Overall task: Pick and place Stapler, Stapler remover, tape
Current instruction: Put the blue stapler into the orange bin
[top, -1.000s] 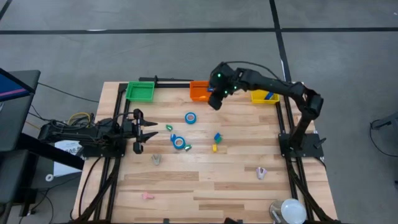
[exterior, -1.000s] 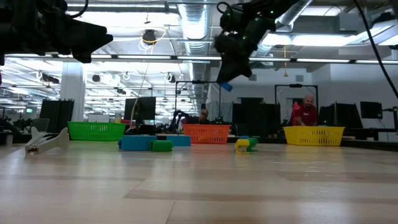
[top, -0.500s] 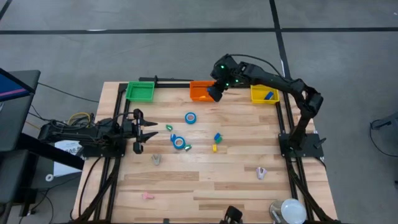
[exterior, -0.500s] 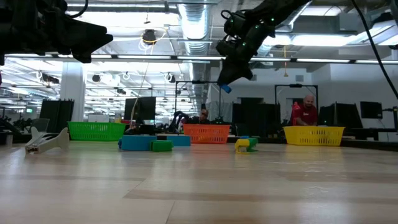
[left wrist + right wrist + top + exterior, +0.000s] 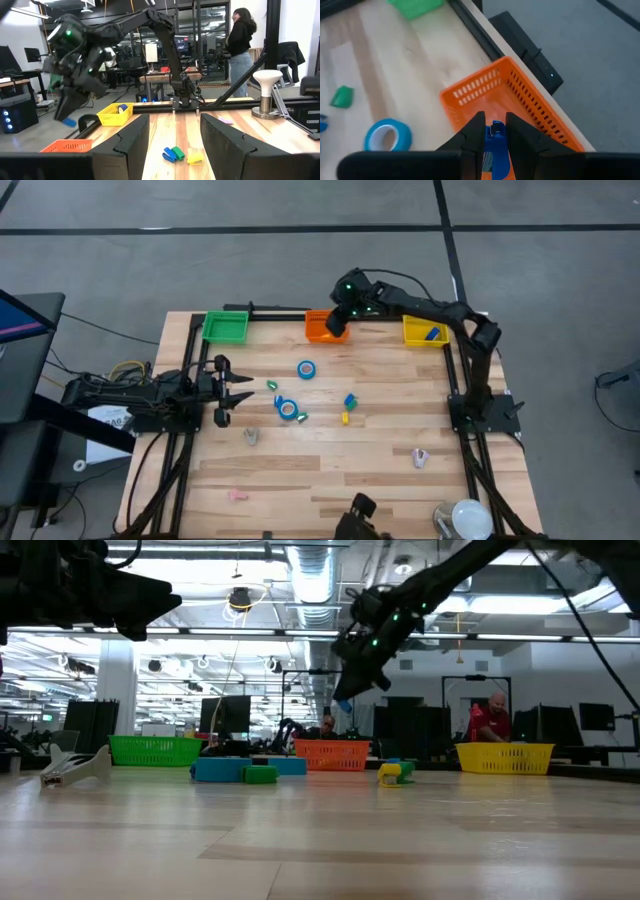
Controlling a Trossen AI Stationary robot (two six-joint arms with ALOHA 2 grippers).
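My right gripper (image 5: pixel 337 330) hangs over the orange bin (image 5: pixel 318 328) at the table's far edge, shut on a small blue stapler (image 5: pixel 495 142). The low view shows gripper (image 5: pixel 345 700) and stapler well above the bin (image 5: pixel 333 754). My left gripper (image 5: pixel 235 390) waits open at the table's left edge. Two blue tape rolls (image 5: pixel 306 369) (image 5: pixel 287 408) lie flat mid-table. A blue-green stapler (image 5: pixel 349 401) and a yellow one (image 5: pixel 346 418) lie right of them. Pale stapler removers (image 5: pixel 252 437) (image 5: pixel 421 457) rest nearer the front. My right gripper pinches the small blue stapler (image 5: pixel 494 132) between its two fingers (image 5: pixel 472 137), coming from above and slanting down. The stapler lies along the fingers, its end poking out past their tips. It is lifted clear, above the orange bin's inside (image 5: pixel 497 107).
A green bin (image 5: pixel 226 327) stands at the far left and a yellow bin (image 5: pixel 414 335) holding a blue piece at the far right. A small green piece (image 5: pixel 272 385) lies near the tape, a pink one (image 5: pixel 238 495) near the front edge. People move in the room behind.
My right gripper has carried the blue stapler toward the table's left and far edge, from just right of the orange bin to over it, dropping a little and staying shut. Everything on the table has kept its place.
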